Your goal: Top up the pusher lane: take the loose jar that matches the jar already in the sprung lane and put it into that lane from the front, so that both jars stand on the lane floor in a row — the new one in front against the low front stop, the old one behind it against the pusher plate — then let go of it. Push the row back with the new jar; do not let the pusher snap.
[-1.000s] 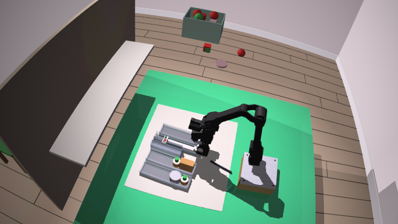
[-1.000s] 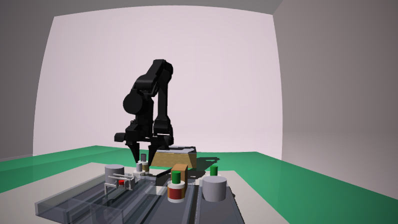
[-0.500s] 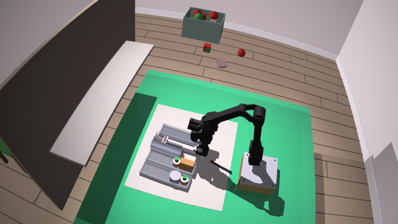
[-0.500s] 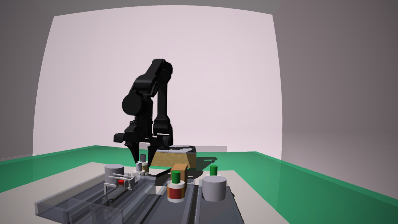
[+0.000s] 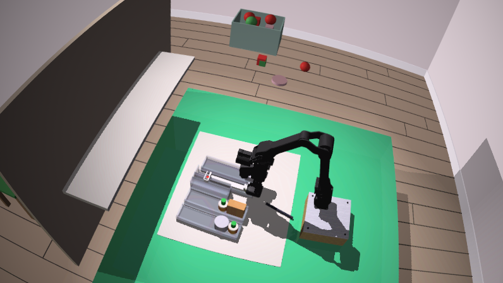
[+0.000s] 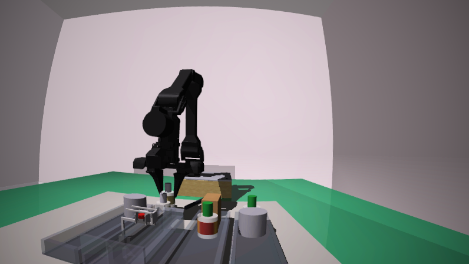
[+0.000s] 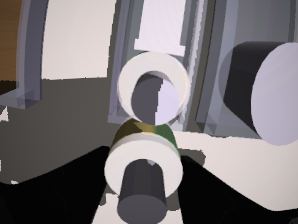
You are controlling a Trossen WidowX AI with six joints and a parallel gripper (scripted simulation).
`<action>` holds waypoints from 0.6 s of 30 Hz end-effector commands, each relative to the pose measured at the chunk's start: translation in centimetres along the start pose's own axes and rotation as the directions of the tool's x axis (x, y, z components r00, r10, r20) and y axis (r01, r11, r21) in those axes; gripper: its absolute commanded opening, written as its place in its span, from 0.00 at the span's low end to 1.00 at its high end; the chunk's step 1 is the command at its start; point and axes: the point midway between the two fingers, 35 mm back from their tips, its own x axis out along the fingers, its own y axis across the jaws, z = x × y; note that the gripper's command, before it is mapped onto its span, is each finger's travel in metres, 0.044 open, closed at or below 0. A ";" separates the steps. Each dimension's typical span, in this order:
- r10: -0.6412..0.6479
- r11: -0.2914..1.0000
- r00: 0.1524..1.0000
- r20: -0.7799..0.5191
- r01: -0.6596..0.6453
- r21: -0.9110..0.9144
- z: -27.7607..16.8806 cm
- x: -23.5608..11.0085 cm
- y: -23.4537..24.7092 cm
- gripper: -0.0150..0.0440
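My gripper [image 6: 167, 191] [image 7: 144, 159] [image 5: 254, 190] is shut on the loose jar [image 7: 143, 163] [image 6: 168, 190], which has a grey cap, a white shoulder and an olive band. It holds the jar upright at the front end of the sprung lane [image 7: 200, 43]. The matching jar [image 7: 153, 92] [image 6: 162, 198] stands in the lane just ahead of the held one, close to or touching it. The white pusher rod [image 7: 162, 10] [image 5: 225, 180] runs behind it to the plate with a red mark [image 6: 141, 215] [image 5: 207, 176]. In the top view the gripper hides both jars.
The grey lane rack [image 5: 196, 207] lies on a white mat. A grey cylinder [image 7: 266, 92] [image 6: 134, 200] stands in the neighbouring lane. Other lanes hold a red jar with a green cap [image 6: 207, 223], a brown box [image 6: 211, 200] [image 5: 236, 207] and a grey cylinder [image 6: 251, 221]. A black stick [image 5: 279, 210] lies on the mat.
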 end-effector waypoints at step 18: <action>0.000 1.000 1.000 0.021 0.000 0.004 1.7 -0.2 0.0 0.25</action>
